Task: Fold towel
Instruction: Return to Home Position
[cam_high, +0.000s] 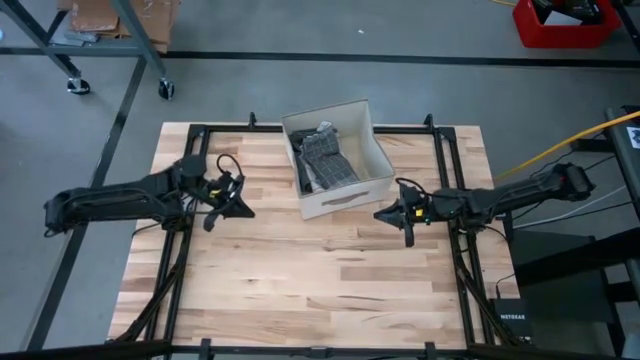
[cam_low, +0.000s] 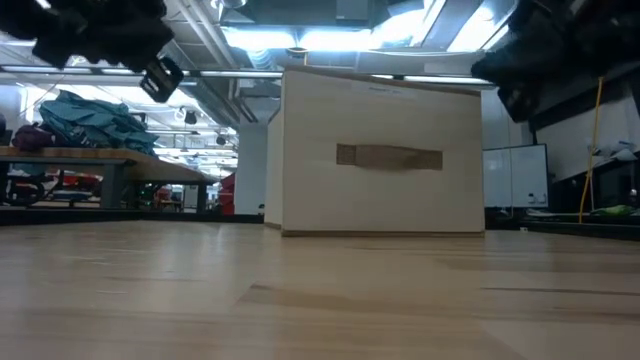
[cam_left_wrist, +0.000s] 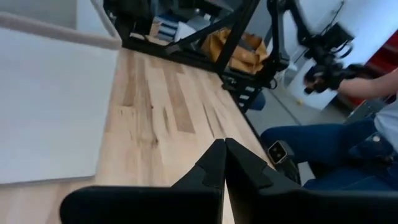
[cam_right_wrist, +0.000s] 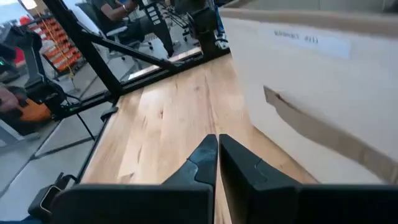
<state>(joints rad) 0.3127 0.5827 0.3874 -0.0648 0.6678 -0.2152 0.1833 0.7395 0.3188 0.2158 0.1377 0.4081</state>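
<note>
A dark patterned towel (cam_high: 324, 158) lies bunched inside a white cardboard box (cam_high: 345, 195) at the table's far middle. The box rests by its base on the wood and shows a handle slot (cam_low: 389, 157) on its near wall. My left gripper (cam_high: 243, 210) hovers left of the box, fingers shut and empty (cam_left_wrist: 224, 149). My right gripper (cam_high: 384, 215) hovers right of the box's near corner, also shut and empty (cam_right_wrist: 217, 144). Neither touches the box or the towel.
The wooden table (cam_high: 300, 280) stretches bare toward its near edge. A black frame (cam_high: 440, 150) runs along its sides. A seated person in jeans (cam_left_wrist: 336, 146) shows beyond the table's edge in the left wrist view. A red bin (cam_high: 565, 20) stands on the floor.
</note>
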